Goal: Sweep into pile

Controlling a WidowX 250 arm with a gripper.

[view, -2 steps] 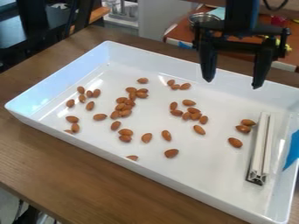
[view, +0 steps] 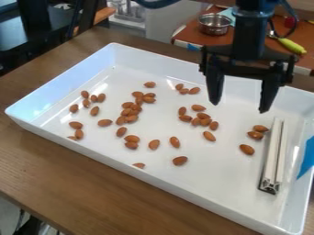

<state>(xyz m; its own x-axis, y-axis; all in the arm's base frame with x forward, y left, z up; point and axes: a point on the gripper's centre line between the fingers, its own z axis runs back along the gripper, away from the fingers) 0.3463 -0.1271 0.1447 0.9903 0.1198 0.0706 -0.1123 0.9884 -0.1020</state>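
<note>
Wide white tray (view: pixel 227 176) is sitting at a slant on a brown wooden table (view: pixel 43 170), its raised walls enclosing everything being worked.

Almonds (view: pixel 180 160) are lying scattered over the left and middle of the tray floor. Densest bunch is forming a ragged line left of centre; a looser group is sitting right of centre. Two at the near wall are partly hiding behind its rim. Three more are resting near the bar, two of them touching or nearly so.

White bar (view: pixel 274 153) is lying flat toward the right end, running roughly along that wall but standing apart from it; its dark-edged end is facing the near side. Bare floor is stretching from the lower middle almonds across to the bar, and a narrower strip is running between bar and right wall. Blue patch (view: pixel 306 156) is showing on that wall.

Gripper (view: pixel 240 106) is hanging over the far right part of the tray, fingers pointing down and standing wide apart, left of and beyond the bar's far end.

Behind, a metal bowl (view: pixel 215 25) is resting on a reddish surface.
</note>
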